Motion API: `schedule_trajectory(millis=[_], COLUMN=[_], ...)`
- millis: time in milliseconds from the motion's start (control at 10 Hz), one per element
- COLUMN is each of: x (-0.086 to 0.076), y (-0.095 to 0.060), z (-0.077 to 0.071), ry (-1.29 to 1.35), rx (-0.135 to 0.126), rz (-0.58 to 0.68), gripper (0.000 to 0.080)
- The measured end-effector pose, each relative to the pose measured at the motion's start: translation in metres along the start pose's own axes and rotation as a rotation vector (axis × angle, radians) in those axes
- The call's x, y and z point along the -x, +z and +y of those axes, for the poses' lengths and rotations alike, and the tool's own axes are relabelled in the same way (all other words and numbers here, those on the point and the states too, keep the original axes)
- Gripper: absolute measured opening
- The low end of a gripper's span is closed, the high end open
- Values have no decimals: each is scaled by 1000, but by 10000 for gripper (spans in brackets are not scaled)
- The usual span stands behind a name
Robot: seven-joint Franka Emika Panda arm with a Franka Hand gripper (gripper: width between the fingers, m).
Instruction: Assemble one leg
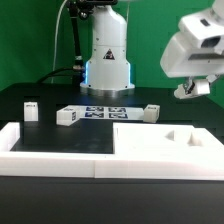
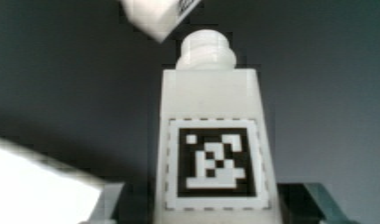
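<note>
My gripper [image 1: 191, 87] hangs high at the exterior view's right, above the table. In the wrist view it [image 2: 213, 206] is shut on a leg [image 2: 212, 120], a white post with a black-and-white tag facing the camera and a round peg at its far end. The dark fingers [image 2: 322, 205] press on both sides of the leg's near end. In the exterior view most of the held leg [image 1: 183, 90] shows under the hand. Three other legs lie on the black table [image 1: 32, 108], [image 1: 68, 116], [image 1: 150, 112].
The large flat white panel [image 1: 165, 146] lies at the front right. White border rails [image 1: 60, 155] run along the front and left. The marker board [image 1: 105, 112] lies before the robot base [image 1: 107, 60]. A white piece [image 2: 160, 15] shows beyond the held leg.
</note>
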State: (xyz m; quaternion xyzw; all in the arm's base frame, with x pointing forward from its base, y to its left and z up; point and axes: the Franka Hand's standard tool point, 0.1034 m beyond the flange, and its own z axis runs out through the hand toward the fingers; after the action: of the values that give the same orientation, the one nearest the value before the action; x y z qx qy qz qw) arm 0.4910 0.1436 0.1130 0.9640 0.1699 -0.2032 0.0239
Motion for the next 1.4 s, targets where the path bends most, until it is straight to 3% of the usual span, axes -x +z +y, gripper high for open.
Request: schedule_trajectory(millis=[200,600,800,1000,1200,1400], x=[-15,-24,-25,-32,-33,-31], y=[-20,-20,-18,-33,-34,-30], z=[15,17,25,47,51,50], ry=[15,14,20,86,95,94], rx=[-2,15,19,3,18,20], rz=[132,418,515,665,812,819], gripper=[292,294,294,294,294,294])
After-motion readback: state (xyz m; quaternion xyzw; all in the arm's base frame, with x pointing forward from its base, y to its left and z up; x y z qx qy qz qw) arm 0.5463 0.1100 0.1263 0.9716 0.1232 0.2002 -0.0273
